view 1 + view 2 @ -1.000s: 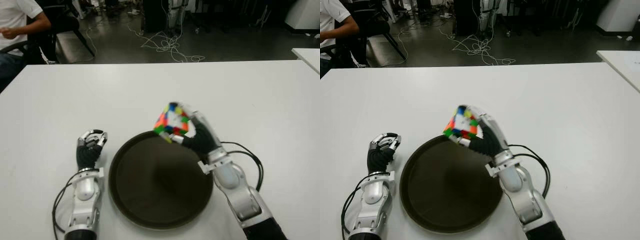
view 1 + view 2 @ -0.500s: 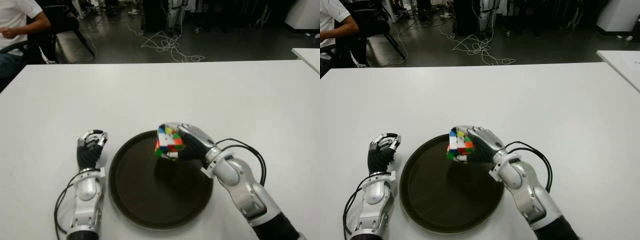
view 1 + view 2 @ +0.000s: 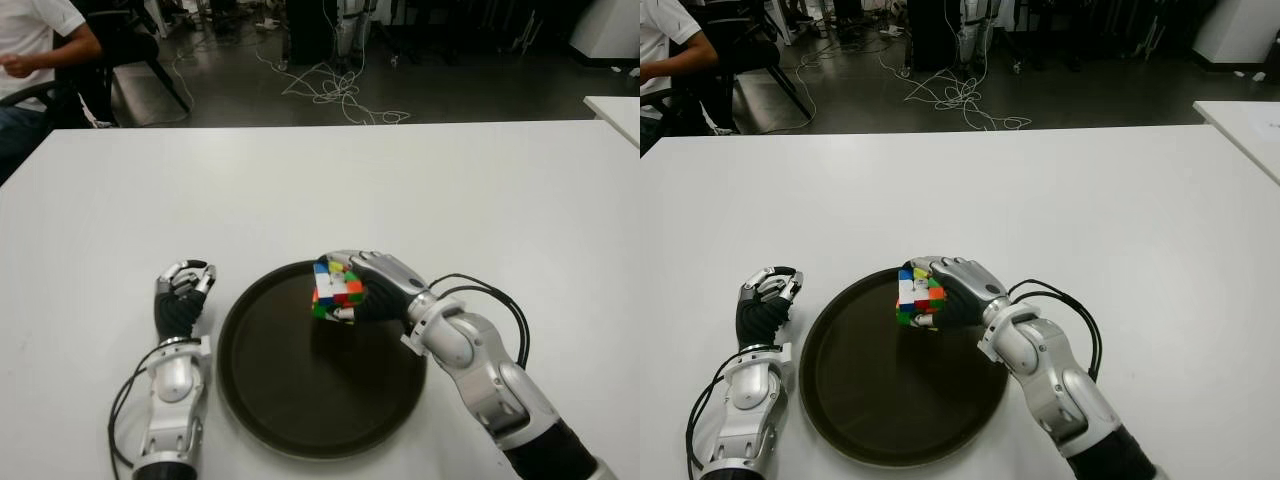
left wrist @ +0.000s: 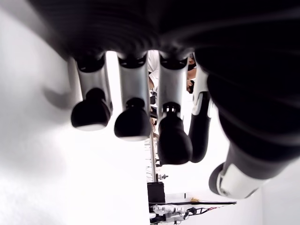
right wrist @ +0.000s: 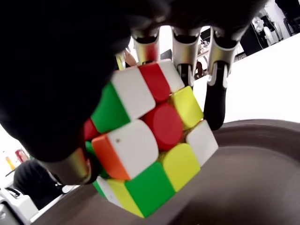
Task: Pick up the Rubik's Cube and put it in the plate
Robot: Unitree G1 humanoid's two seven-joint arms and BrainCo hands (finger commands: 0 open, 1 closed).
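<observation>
My right hand [image 3: 358, 287] is shut on the Rubik's Cube [image 3: 336, 288], a multicoloured cube held over the far part of the dark round plate [image 3: 290, 400]. In the right wrist view the Rubik's Cube [image 5: 150, 145] sits between the fingers [image 5: 185, 56] and thumb, just above the plate's dark surface [image 5: 243, 187]; I cannot tell if it touches. My left hand [image 3: 180, 295] shows on the white table, left of the plate, fingers curled and holding nothing.
The white table [image 3: 300, 180] spreads wide behind and beside the plate. A black cable [image 3: 495, 305] loops by my right wrist. A seated person [image 3: 40, 50] is at the far left beyond the table. Cables lie on the floor [image 3: 340, 90].
My right hand carried the cube from above the plate's far rim inward and down over the plate, turning it more level. The left hand stayed still.
</observation>
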